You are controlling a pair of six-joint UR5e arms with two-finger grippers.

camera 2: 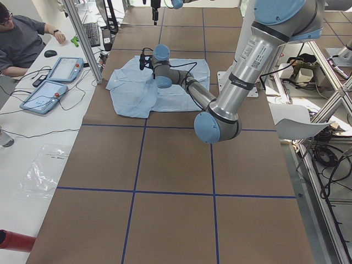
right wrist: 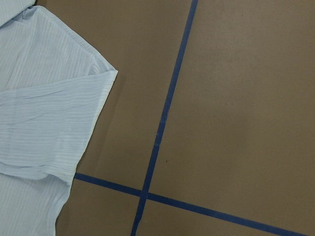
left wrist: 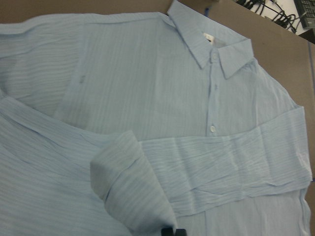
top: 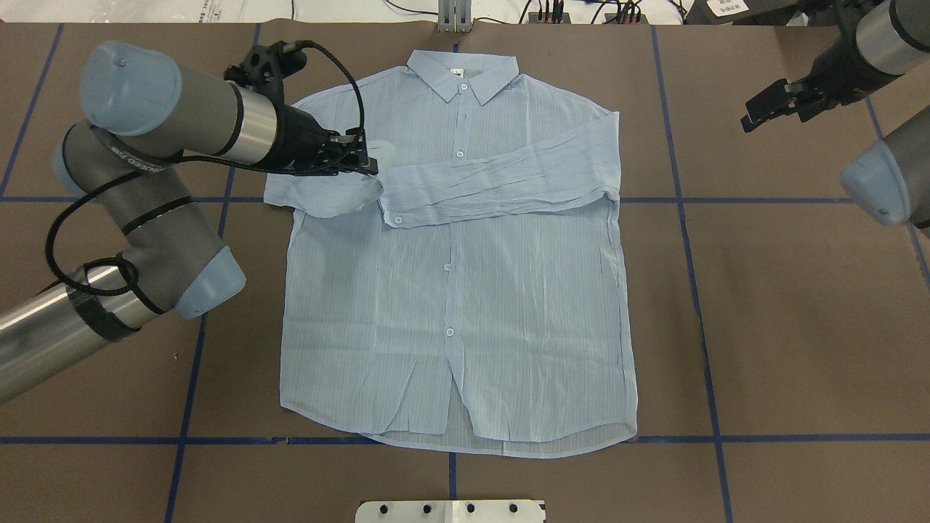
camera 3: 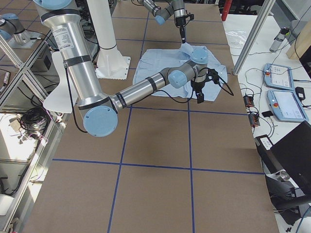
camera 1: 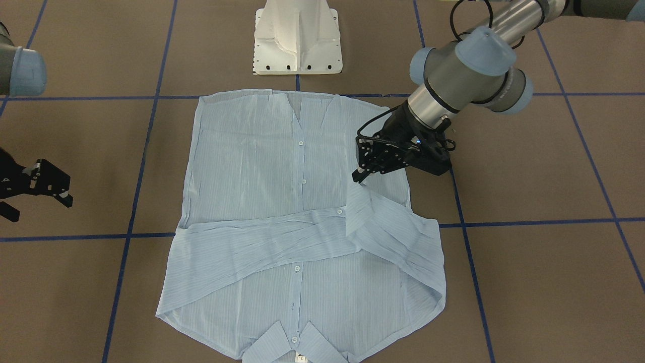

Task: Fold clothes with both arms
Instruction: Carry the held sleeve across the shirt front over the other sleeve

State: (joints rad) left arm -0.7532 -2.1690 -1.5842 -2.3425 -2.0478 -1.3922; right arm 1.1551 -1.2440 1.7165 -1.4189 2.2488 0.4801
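While the left gripper point(camera 1: 361, 177) pinches a raised sleeve point(camera 1: 383, 222) of the shirt point(top: 465, 290), the right gripper point(camera 1: 40, 207) hangs spread; the collar label point(top: 457, 71) is too small to read.

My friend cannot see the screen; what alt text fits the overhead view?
A light blue shirt lies flat on a brown table, one sleeve folded across its chest. The left gripper pinches the other sleeve; the right gripper hangs open, away from it.
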